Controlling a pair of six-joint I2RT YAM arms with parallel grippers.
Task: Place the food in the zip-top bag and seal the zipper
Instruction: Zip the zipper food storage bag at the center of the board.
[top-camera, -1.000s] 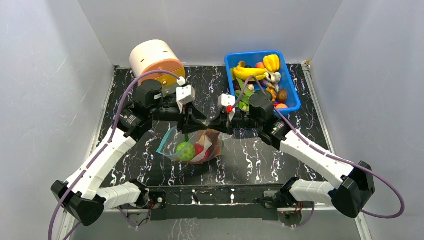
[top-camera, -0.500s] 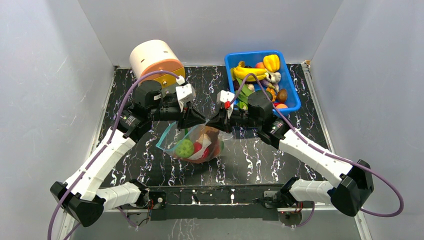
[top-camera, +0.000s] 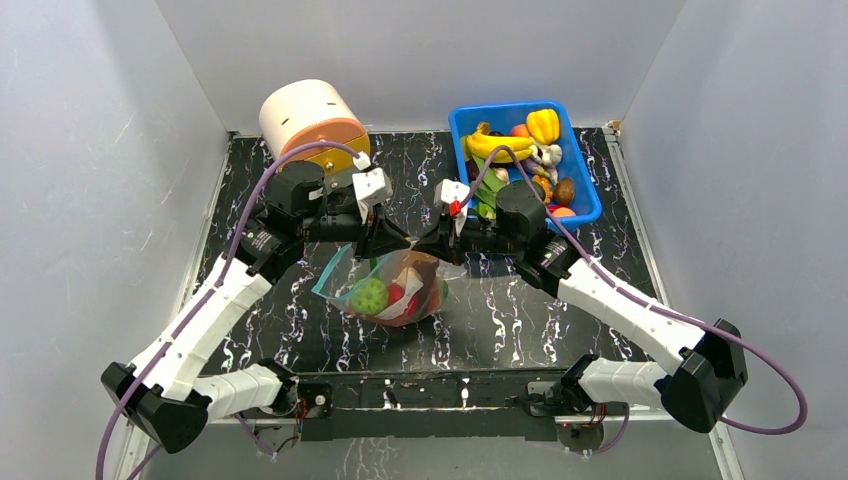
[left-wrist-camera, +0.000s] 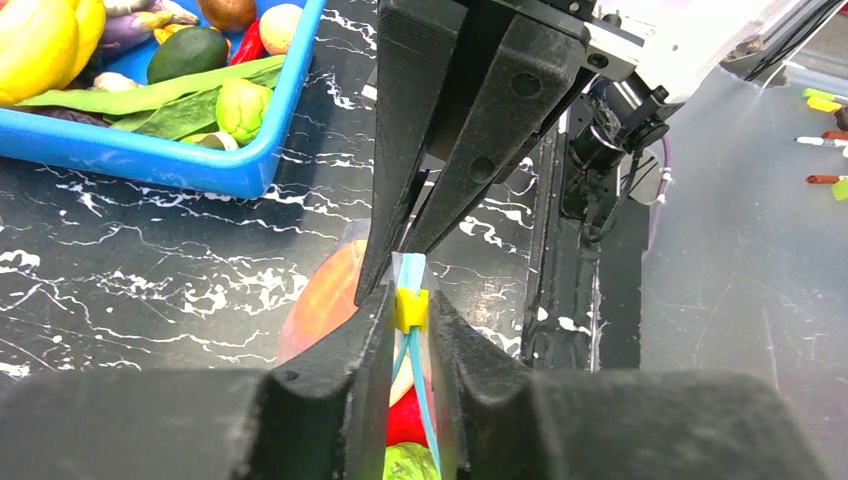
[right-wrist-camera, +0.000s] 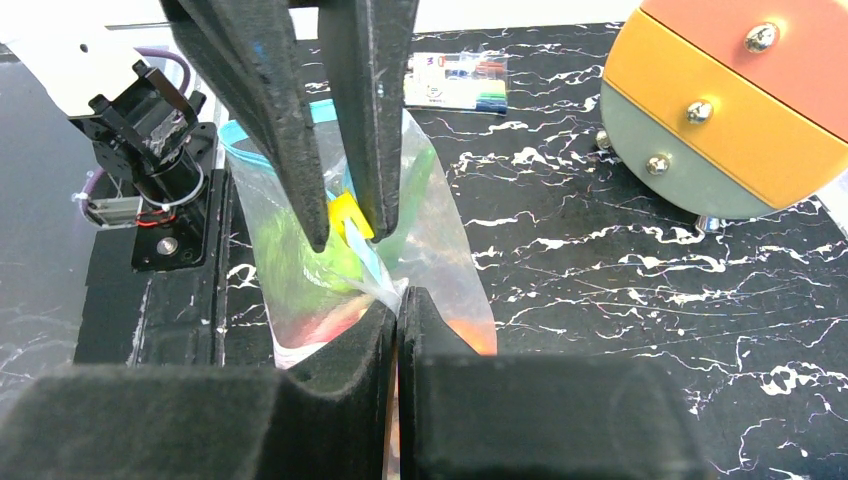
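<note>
I am pinching the teal-blue zipper strip (left-wrist-camera: 424, 410) of the clear crinkly bag (top-camera: 400, 295): left gripper (left-wrist-camera: 410, 298) narrow (on the yellow slider (left-wrist-camera: 411, 310)), right gripper (right-wrist-camera: 398, 303) clamped.

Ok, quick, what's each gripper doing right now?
Left gripper: closed on the zipper at its yellow slider.
Right gripper: closed, pinching the zip-top bag at its mouth edge.

Blue bin (top-camera: 500, 107), orange-white drum (top-camera: 305, 115), marbled table (top-camera: 520, 320)
</note>
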